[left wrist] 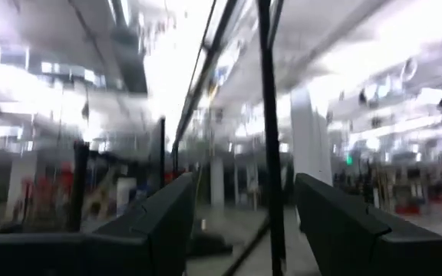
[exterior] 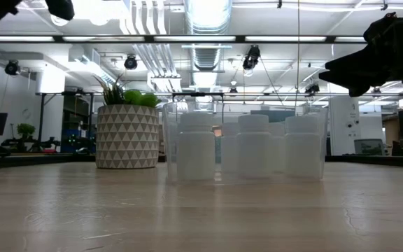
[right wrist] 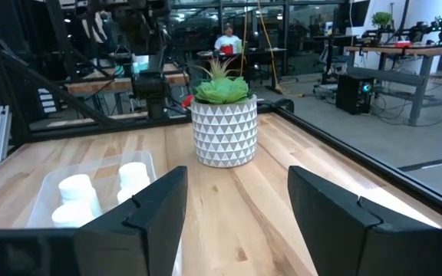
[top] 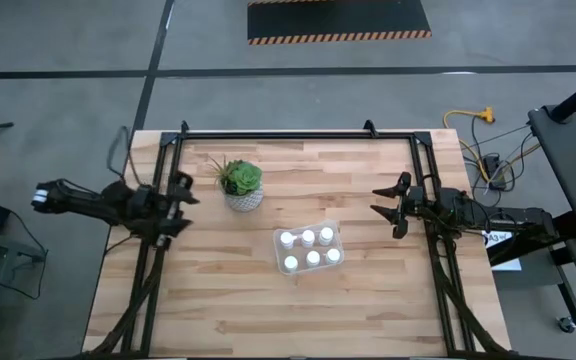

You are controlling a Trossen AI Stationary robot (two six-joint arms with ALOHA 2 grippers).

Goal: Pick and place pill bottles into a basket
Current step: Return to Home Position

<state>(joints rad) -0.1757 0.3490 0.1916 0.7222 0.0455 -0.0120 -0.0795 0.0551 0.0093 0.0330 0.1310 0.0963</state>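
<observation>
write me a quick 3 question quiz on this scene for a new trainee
1. How many pill bottles stand in the basket?
2. True or false: the left tool and the right tool are both open and empty.
3. Where is the potted plant? A) inside the basket B) on the table, apart from the basket, on the left tool's side C) in the right tool
Key: 1) six 2) true 3) B

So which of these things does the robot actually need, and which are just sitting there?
Job: six white pill bottles, all inside the clear basket; left hand and right hand, both open, empty, over opposite sides of the table.
Just there: potted plant.
</observation>
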